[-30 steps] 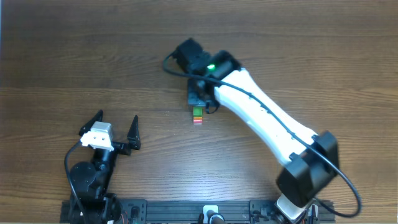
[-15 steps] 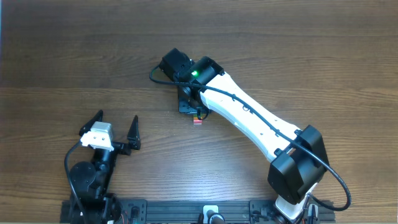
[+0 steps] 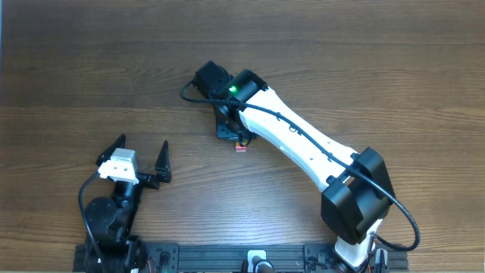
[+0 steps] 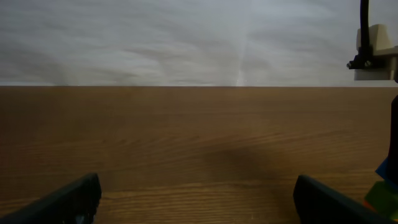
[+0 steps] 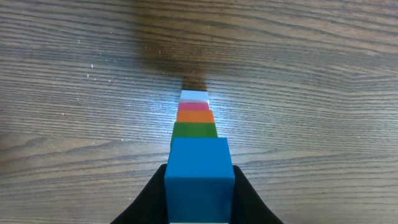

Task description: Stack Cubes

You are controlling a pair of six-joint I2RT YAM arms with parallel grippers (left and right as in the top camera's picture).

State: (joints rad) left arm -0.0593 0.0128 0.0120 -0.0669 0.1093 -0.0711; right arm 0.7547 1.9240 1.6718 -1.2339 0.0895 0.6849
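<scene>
The blue cube (image 5: 199,177) sits pinched between the two black fingers (image 5: 151,198) of the right gripper (image 5: 199,168), one finger flat against each side. It is a plain, solid blue block with sharp edges, its top face turned up toward the wrist. Straight beneath the gripper stands a narrow column of more cubes. The green cube (image 5: 194,129) is uppermost, then the orange cube (image 5: 195,116), the pink cube (image 5: 193,106), and the white cube (image 5: 194,96) at the foot on the wood. The blue one lines up squarely over the green. Whether it already touches the green or hangs just above it, I cannot tell from here. The column looks straight, each block showing only a thin strip past the one above.

The table (image 3: 379,76) is brown wood with a long grain running crosswise and a soft sheen around the base of the column. Behind its far edge rises a pale grey-white wall (image 4: 155,37).

The right arm (image 3: 303,144), in a white shell with a small green light (image 3: 235,89) near the wrist, slants from its base across the middle of the table. Well apart from the column, close to its own base, the left gripper (image 3: 142,142) is held well above the table with its fingers spread wide and nothing between them.
</scene>
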